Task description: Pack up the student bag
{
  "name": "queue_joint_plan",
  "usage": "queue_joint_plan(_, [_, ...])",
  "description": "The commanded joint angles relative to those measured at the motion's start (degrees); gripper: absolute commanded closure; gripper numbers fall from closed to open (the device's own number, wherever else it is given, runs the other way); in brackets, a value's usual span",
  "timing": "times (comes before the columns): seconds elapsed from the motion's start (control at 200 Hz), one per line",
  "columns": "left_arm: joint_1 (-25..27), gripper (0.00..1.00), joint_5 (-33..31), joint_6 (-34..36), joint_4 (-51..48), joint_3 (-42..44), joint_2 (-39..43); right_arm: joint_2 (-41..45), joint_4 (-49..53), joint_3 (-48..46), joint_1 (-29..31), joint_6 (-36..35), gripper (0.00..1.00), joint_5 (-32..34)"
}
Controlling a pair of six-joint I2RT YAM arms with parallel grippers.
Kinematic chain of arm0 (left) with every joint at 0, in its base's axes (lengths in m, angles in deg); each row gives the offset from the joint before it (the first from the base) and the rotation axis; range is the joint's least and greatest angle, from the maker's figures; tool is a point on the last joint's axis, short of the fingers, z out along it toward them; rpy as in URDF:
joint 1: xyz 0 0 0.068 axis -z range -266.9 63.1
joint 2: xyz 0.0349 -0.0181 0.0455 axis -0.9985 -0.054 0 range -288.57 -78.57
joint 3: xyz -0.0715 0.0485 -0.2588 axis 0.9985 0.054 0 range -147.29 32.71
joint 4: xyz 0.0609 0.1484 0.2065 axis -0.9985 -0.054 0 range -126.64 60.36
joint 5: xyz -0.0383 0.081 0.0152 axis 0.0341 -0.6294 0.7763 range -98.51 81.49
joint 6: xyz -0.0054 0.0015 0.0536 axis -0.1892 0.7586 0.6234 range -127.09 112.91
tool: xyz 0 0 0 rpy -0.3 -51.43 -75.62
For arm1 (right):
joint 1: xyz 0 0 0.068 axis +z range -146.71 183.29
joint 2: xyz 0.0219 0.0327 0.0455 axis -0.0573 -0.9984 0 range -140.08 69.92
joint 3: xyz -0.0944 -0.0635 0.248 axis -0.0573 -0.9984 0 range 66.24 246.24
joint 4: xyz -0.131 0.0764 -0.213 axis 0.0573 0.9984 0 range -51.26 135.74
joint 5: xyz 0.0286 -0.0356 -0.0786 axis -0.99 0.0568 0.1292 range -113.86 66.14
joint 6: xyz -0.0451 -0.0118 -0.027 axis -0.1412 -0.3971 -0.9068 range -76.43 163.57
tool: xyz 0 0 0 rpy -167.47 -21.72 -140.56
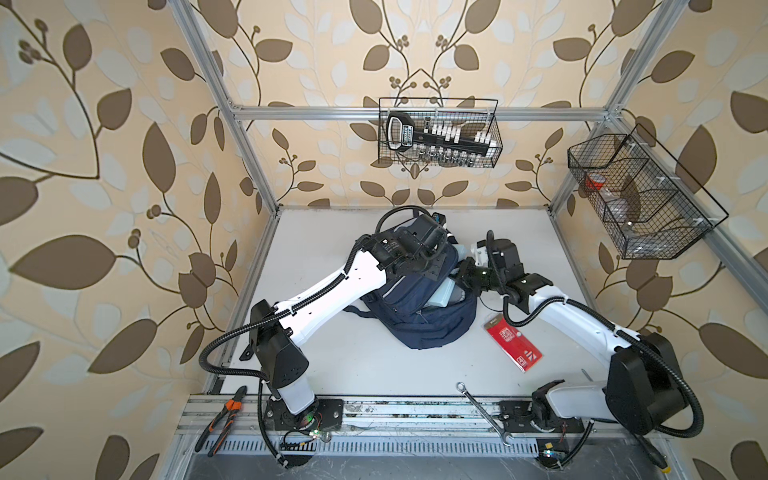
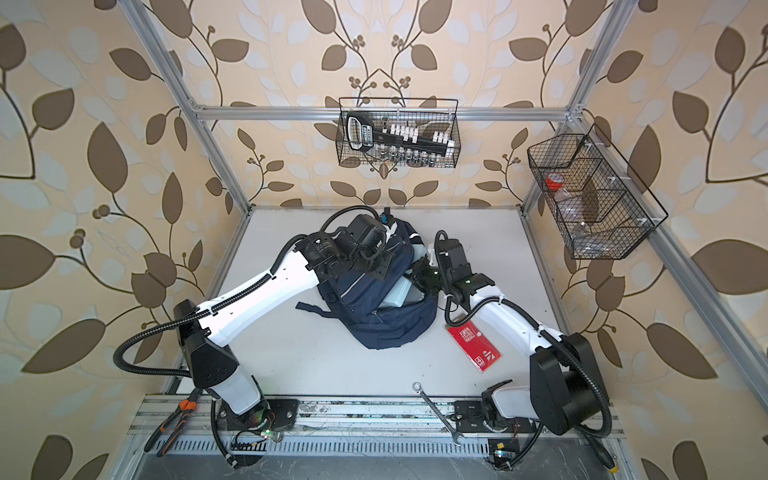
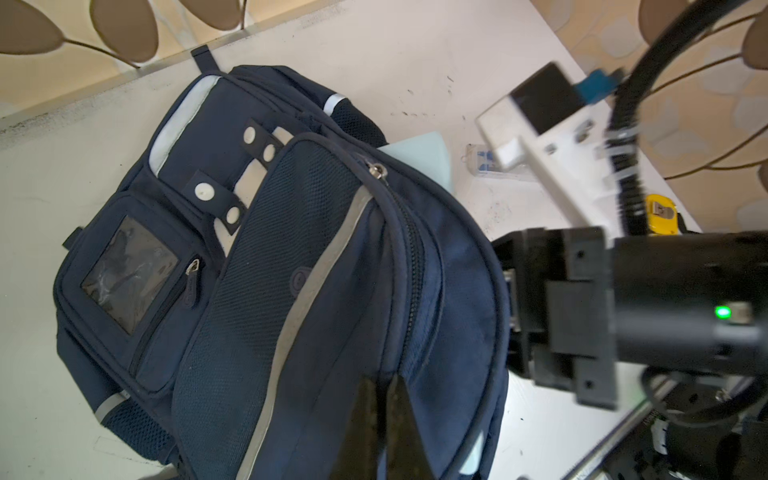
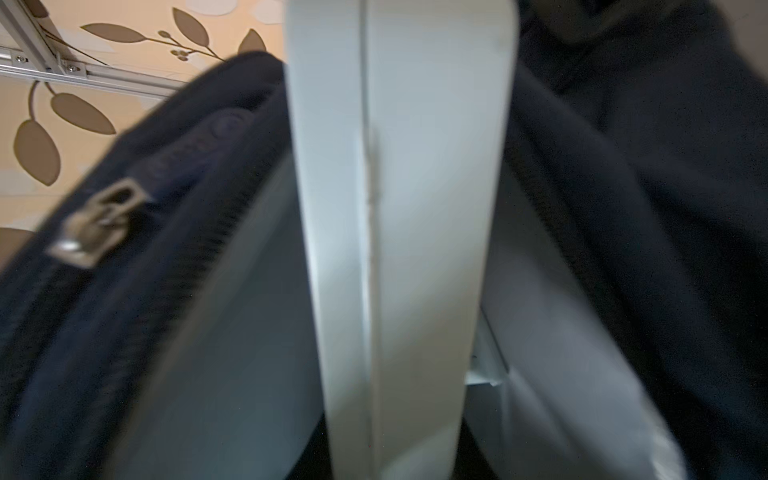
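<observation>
Nearest, on the metal rail at the front edge: orange-handled pliers (image 1: 226, 417) to the left and a combination wrench (image 1: 484, 413) to the right, its ring end reaching onto the white tabletop (image 1: 365, 365). Just beyond the wrench, a flat red packet (image 1: 513, 343) lying loose beside the right arm.

In the middle of the tabletop, the student bag (image 1: 419, 328): navy, lying front side up, top loop toward the back wall, main zip open along the side facing the right arm. Left hand (image 3: 384, 380) clenched on the edge of the bag's front flap, seen close up in the left wrist view. Right hand (image 1: 464, 272) at the bag's opening, gripping the edge of a case. In that opening, a pale blue flat case (image 1: 441, 296), edge-on across the middle of the right wrist view.

Farthest, on the frame: a wire basket (image 1: 383, 153) holding a socket set (image 1: 440, 135), and a second wire basket (image 1: 648, 232) on the right side.
</observation>
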Motion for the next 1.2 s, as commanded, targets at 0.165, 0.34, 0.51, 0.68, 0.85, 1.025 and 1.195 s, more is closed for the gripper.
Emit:
queue_joint_plan(0.165, [-2.5,1.00,7.0,-3.9,8.1,-1.0,6.8,-8.3,-8.6,3.3,3.5,2.8,0.43,-2.0])
queue_joint_plan(0.34, [-5.2,1.00,9.3,-5.8,10.0,3.1,7.5,0.4,0.9,0.8,1.8,-3.8,0.17,5.4])
queue_joint_plan(0.51, [-5.4,1.00,9.8,-6.6,11.5,5.1,6.6,9.4,10.2,-3.1,-4.5,-9.9,0.21,5.5])
queue_joint_plan(0.68, [-5.6,1.00,11.0,-7.5,12.3,7.0,5.1,18.4,21.8,-4.6,-5.0,-16.1,0.24,9.4])
queue_joint_plan(0.85, [-5.7,1.00,11.2,-8.8,13.4,9.4,4.2,26.2,28.3,-7.2,-2.7,-16.5,0.29,13.0])
queue_joint_plan(1.025, [-5.9,0.83,13.1,-10.3,11.5,9.6,4.7,29.0,29.8,-7.4,9.0,-13.0,0.36,22.3])
queue_joint_plan(1.195, [-6.2,0.47,10.8,-11.9,11.5,16.6,11.1,28.7,29.8,-7.6,24.0,-9.5,0.40,36.3])
